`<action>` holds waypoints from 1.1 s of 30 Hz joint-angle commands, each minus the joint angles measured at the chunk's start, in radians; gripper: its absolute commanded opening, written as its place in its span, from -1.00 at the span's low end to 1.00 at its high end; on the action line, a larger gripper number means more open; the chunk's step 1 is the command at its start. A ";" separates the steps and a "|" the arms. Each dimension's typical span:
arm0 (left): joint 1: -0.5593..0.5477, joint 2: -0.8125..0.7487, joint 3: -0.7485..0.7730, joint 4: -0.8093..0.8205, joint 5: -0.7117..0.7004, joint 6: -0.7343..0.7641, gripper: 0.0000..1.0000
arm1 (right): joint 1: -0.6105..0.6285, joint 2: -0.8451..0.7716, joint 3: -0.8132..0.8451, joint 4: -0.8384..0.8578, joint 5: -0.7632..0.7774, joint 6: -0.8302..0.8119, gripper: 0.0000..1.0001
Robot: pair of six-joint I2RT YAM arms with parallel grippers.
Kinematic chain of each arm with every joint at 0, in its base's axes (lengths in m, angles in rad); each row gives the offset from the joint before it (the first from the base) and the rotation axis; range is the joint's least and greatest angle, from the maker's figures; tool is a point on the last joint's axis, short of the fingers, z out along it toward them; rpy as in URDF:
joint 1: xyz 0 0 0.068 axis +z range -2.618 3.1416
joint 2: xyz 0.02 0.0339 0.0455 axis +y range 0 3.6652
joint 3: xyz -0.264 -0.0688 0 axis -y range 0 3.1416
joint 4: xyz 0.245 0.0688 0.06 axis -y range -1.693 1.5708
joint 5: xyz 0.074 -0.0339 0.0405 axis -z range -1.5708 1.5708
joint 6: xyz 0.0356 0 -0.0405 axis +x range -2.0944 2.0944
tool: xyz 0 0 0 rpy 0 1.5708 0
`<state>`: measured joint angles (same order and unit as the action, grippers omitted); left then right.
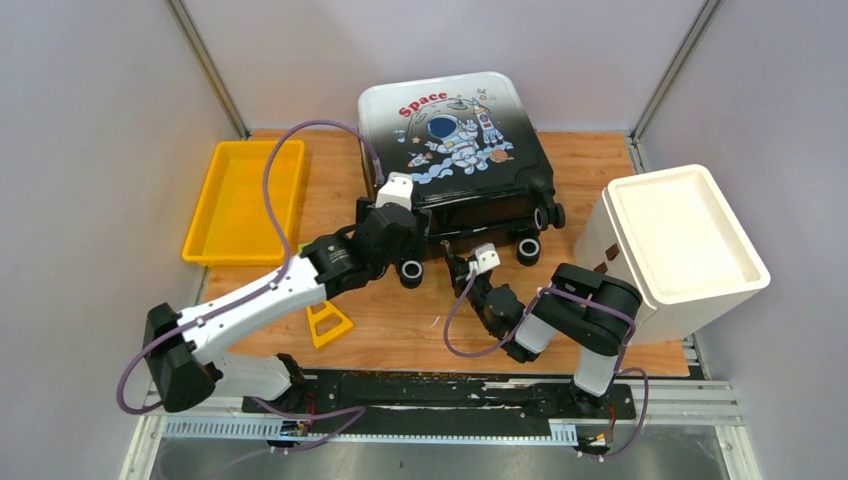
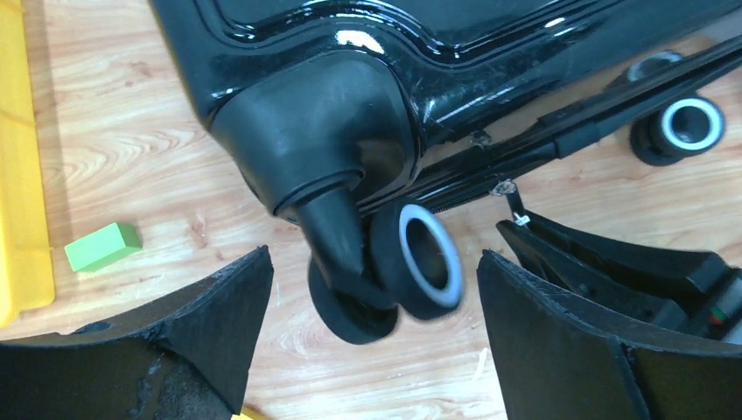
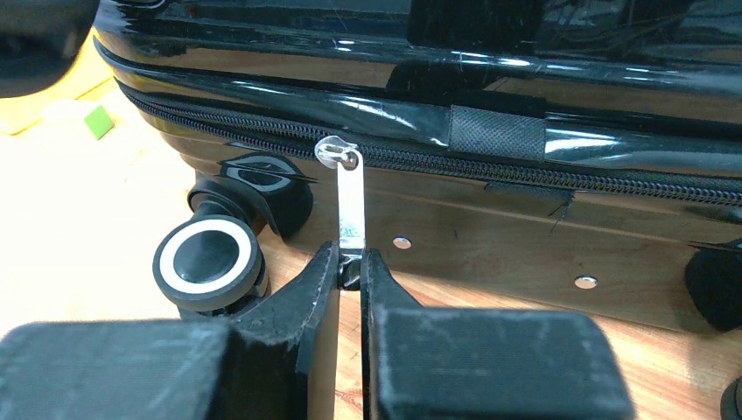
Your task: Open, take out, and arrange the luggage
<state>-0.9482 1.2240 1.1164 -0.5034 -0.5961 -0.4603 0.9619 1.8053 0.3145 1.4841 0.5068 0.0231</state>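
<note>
The luggage (image 1: 450, 150), a black-to-white hard-shell suitcase with an astronaut and red "Space" print, lies flat at the back middle of the table, wheels toward me. Its zipper (image 3: 525, 166) runs closed along the near side. My right gripper (image 3: 350, 262) is shut on the silver zipper pull (image 3: 350, 206), just in front of the suitcase's near edge (image 1: 465, 262). My left gripper (image 2: 374, 256) stands open at the front left corner. The corner's black wheel (image 2: 411, 267) sits between its fingers (image 2: 223, 306), touching neither.
A yellow tray (image 1: 245, 200) lies at the left and a white bin (image 1: 680, 245) stands at the right. A small green block (image 2: 102, 246) lies beside the tray. A yellow triangular piece (image 1: 328, 325) rests near the left arm.
</note>
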 commanded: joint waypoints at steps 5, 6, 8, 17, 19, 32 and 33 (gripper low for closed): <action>0.092 0.203 0.095 -0.062 0.009 -0.113 0.66 | 0.015 -0.052 -0.003 0.065 0.009 0.032 -1.00; 0.092 0.220 0.098 -0.070 0.000 -0.117 0.59 | 0.016 -0.061 -0.001 0.047 0.015 0.044 -1.00; 0.092 0.228 0.098 -0.075 -0.005 -0.120 0.36 | 0.015 -0.065 -0.001 0.030 0.037 0.064 -1.00; 0.098 0.154 0.085 -0.111 -0.050 -0.107 -1.00 | 0.015 -0.025 -0.047 0.094 0.223 0.064 -1.00; 0.106 0.128 0.078 -0.116 -0.046 -0.104 -1.00 | 0.015 -0.029 -0.057 0.085 0.278 0.065 -1.00; 0.209 0.028 0.125 -0.204 -0.055 -0.033 -1.00 | 0.016 -0.111 -0.107 0.066 0.397 -0.074 -1.00; 0.218 0.020 0.126 -0.205 -0.051 -0.028 -1.00 | 0.018 -0.106 -0.113 0.068 0.394 -0.070 -1.00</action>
<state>-0.7776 1.3617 1.1828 -0.6464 -0.5678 -0.5774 0.9852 1.7103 0.2256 1.4776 0.7887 -0.0147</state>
